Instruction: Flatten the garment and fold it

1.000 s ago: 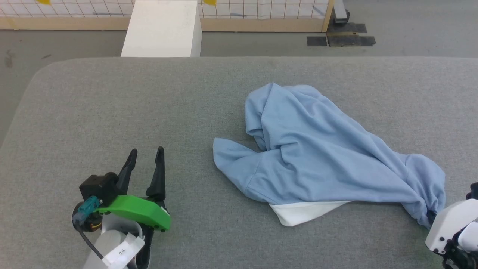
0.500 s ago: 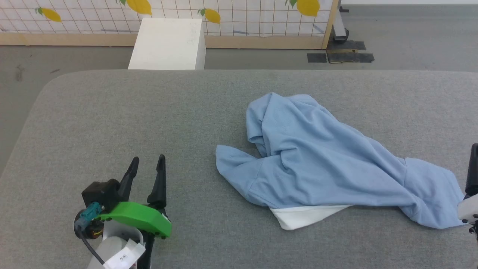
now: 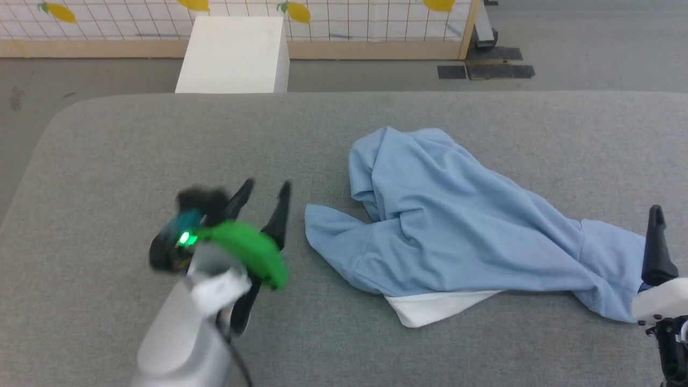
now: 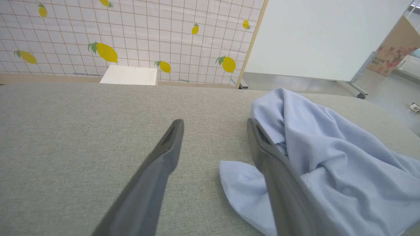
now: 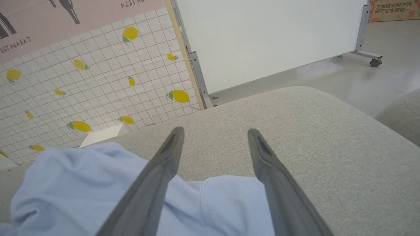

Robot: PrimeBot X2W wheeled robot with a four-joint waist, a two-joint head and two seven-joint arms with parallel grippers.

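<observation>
By my judgement the flattening is not yet done and no fold is made. At 8 o'clock on the grey woven counter, the blurred left end effector has its dark tapered fingers apart and empty, just beside a sleeve tip. The garment, a soft light-blue knit, lies crumpled in long ridges from 1 to 4 o'clock. A white band shows at its near edge. At 4 o'clock the right end effector, fingers apart, stands over a bunched end and grips nothing.

Our left gripper shows blurred at the lower left of the head view, its two dark fingers spread wide, pointing up and slightly right; our right gripper has its fingers equally parted
</observation>
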